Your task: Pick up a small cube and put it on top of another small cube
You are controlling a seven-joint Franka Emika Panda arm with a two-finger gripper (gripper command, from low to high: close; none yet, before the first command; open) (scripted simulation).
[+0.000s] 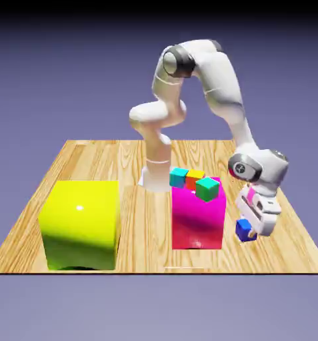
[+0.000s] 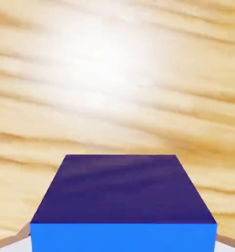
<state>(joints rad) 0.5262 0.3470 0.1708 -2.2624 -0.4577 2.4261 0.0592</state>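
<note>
One small dark-blue cube (image 1: 244, 230) sits pinched in the end effector (image 1: 249, 232), at the exterior view's right of the big magenta cube (image 1: 198, 218); whether it has left the wood counter (image 1: 95, 160) I cannot tell. In the hand view the dark-blue cube (image 2: 123, 197) fills the lower frame between the fingertips, over bare grain. So the grasp looks done; the carry and the stacking remain. Small teal (image 1: 179, 176), orange (image 1: 195, 178) and green (image 1: 207, 188) cubes rest on the magenta cube. A big yellow cube (image 1: 80, 223) stands well apart before a plain blue-violet backdrop.
</note>
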